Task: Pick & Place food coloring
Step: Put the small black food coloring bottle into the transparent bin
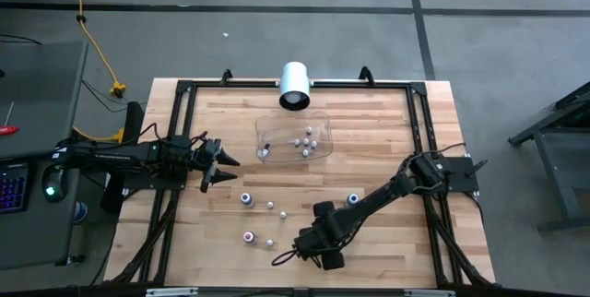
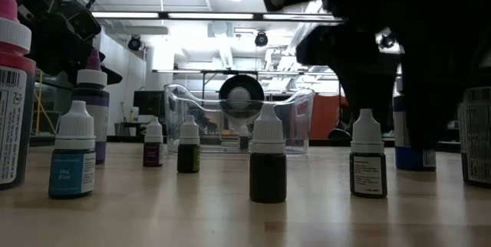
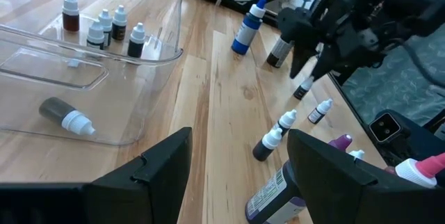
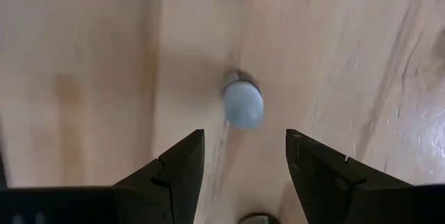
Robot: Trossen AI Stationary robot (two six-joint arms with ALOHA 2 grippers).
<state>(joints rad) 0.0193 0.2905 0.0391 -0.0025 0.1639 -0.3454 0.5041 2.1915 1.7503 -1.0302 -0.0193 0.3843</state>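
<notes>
Several small food coloring bottles stand upright on the wooden table: white-capped ones (image 1: 270, 206), a blue one (image 1: 353, 199) and a pink-red one (image 1: 248, 236). My right gripper (image 4: 243, 153) hangs open near the table's front, pointing down (image 1: 304, 240). One white-capped bottle (image 4: 242, 106) stands just beyond and below its fingertips, untouched; the left wrist view shows this bottle (image 3: 302, 88) under the gripper (image 3: 308, 60). My left gripper (image 3: 240, 161) waits open at the table's left (image 1: 224, 163), holding nothing.
A clear shallow tray (image 1: 267, 126) at the table's middle back holds several small bottles (image 3: 104, 26), one lying on its side (image 3: 66, 115). A white cylinder (image 1: 295, 85) sits on the far frame bar. Larger bottles (image 2: 11, 93) stand near the front left.
</notes>
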